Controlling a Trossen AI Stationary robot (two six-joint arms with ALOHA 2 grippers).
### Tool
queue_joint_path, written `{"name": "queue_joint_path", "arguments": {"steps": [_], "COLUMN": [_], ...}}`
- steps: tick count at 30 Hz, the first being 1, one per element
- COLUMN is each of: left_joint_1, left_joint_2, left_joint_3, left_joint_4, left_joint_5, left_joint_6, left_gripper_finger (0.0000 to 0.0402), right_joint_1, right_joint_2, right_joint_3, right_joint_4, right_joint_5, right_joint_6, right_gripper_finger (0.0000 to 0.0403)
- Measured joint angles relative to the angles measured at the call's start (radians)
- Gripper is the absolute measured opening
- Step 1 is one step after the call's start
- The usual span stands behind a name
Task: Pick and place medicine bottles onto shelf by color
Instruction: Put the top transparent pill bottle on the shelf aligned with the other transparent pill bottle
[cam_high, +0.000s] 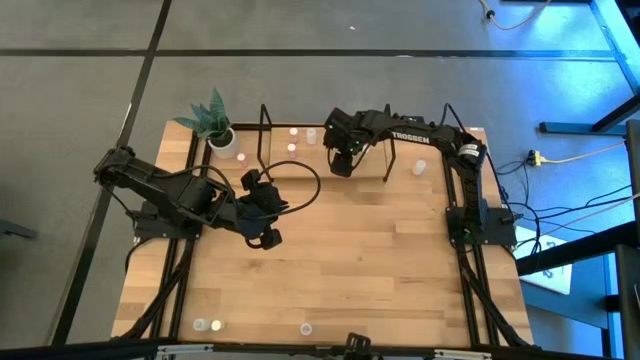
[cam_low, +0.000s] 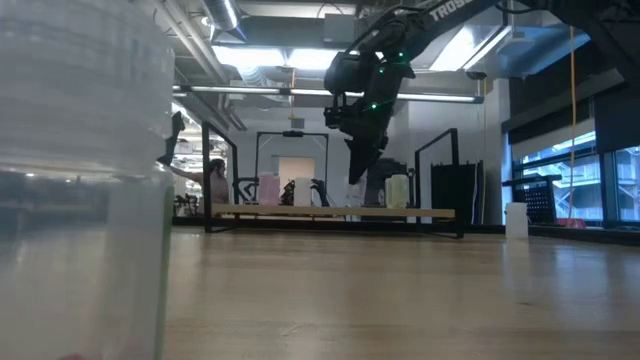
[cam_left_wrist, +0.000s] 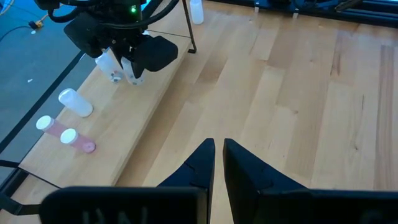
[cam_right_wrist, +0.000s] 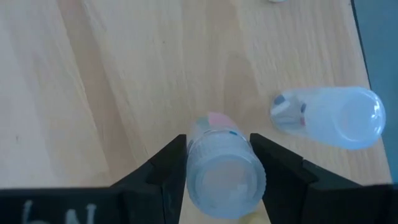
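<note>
- Nearest the table's front edge, far from the shelf (cam_high: 330, 165), three small medicine bottles wait unsorted: two side by side (cam_high: 207, 325) and one apart from them (cam_high: 306, 328). I judge these are the main work left.
- A blurred clear container (cam_low: 85, 180) fills the low view close to the camera; whether it is one of those bottles I cannot tell.
- Between the front bottles and the shelf, the left gripper (cam_left_wrist: 217, 163) hangs over bare tabletop with its fingers nearly together and nothing between them; it looks to be waiting.
- Over the shelf's middle, the right gripper (cam_right_wrist: 214, 163) has its fingers clamped on either side of a clear bottle (cam_right_wrist: 219, 165), carried above the board; a pinkish patch shows at the bottle's far end. This looks like the placing step in hand, with the bottle not yet set down.
- On the shelf board just beside that gripper, another clear bottle (cam_right_wrist: 328, 116) stands upright.
- Farther along the shelf towards the potted plant (cam_high: 217, 125), two pink bottles (cam_left_wrist: 65, 134) and a white one (cam_left_wrist: 75, 102) are already placed.
- Beyond the shelf's other end, one white bottle (cam_high: 420, 167) is off the board, seemingly not yet sorted.
</note>
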Motion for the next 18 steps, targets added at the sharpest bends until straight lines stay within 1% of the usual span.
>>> {"name": "queue_joint_path", "arguments": {"steps": [3,6,18], "left_joint_1": [0.0,0.0,0.0], "left_joint_2": [0.0,0.0,0.0], "left_joint_3": [0.0,0.0,0.0], "left_joint_4": [0.0,0.0,0.0], "left_joint_5": [0.0,0.0,0.0], "left_joint_6": [0.0,0.0,0.0], "left_gripper_finger": [0.0028,0.0027,0.0027], "right_joint_1": [0.0,0.0,0.0], "right_joint_2": [0.0,0.0,0.0], "right_joint_3": [0.0,0.0,0.001], "right_joint_4": [0.0,0.0,0.0], "right_joint_5": [0.004,0.033,0.033], "right_joint_6": [-0.004,0.004,-0.006], "right_gripper_finger": [0.0167,0.0167,0.0167]}}
